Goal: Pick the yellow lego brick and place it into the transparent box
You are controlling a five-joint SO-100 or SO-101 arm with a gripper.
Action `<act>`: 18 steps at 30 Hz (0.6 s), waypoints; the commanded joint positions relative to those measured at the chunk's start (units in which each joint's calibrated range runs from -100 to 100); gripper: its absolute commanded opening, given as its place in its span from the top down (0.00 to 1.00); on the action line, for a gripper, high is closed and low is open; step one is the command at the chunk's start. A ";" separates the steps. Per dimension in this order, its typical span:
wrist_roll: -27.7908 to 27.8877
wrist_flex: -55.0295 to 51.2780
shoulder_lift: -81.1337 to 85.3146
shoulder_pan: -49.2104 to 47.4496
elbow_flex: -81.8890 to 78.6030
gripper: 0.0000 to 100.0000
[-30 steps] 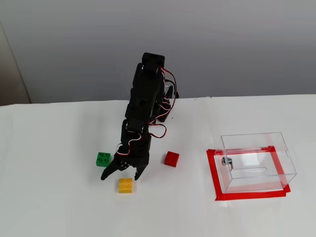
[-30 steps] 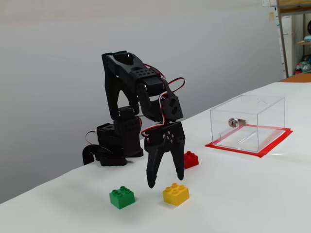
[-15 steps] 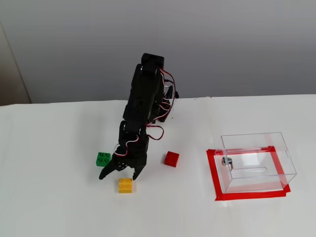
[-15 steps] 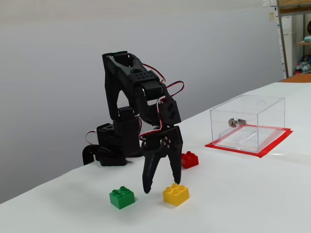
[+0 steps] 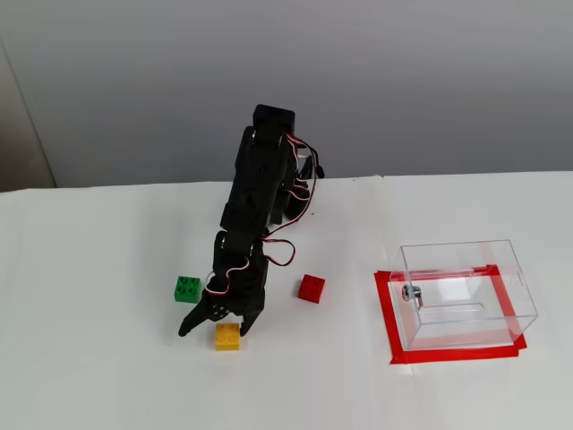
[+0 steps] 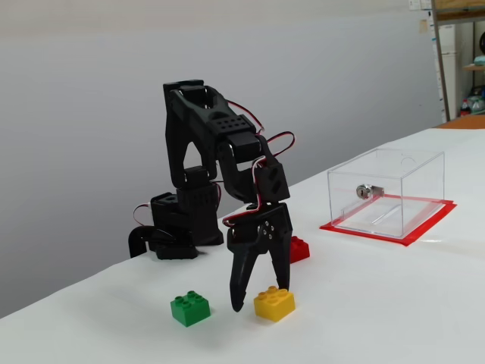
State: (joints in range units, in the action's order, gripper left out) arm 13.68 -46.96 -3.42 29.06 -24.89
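Your gripper [image 6: 260, 296] has its fingers spread wide and pointing down at the table [image 6: 394, 303], holding nothing. In a fixed view from the side, one fingertip [image 6: 237, 306] stands just off the yellow lego brick [image 6: 274, 303] on its left, between it and the green brick [image 6: 190, 309], while the other finger comes down behind the yellow brick's far edge. In a fixed view from above, the gripper [image 5: 213, 330] sits at the upper left of the yellow lego brick [image 5: 227, 336], so the brick looks only partly inside the opening, off towards the right-hand finger.

The brick lies flat on the table, studs up, not yet gripped. The green brick [image 5: 187, 288] is near on the left, and the red brick [image 5: 311, 288] is further off to the right. The transparent box [image 5: 466, 294] stands well apart at the right, on a frame of red tape [image 5: 390, 322], with its top open as far as I can tell.

What could go wrong from here: if you close the fingers now, the off-centre line-up may let one finger push the brick aside or pinch only a corner, and it could twist or pop out. Lowering further risks landing a finger on the studs. I cannot tell how far the tips are above the table.
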 commanded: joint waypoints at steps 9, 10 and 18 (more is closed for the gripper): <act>0.10 -0.30 -1.20 0.40 2.01 0.56; 0.10 -0.30 -1.20 0.40 2.01 0.56; 0.10 -0.30 -1.20 0.03 1.65 0.64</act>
State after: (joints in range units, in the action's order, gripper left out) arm 13.68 -46.96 -4.86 29.06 -24.80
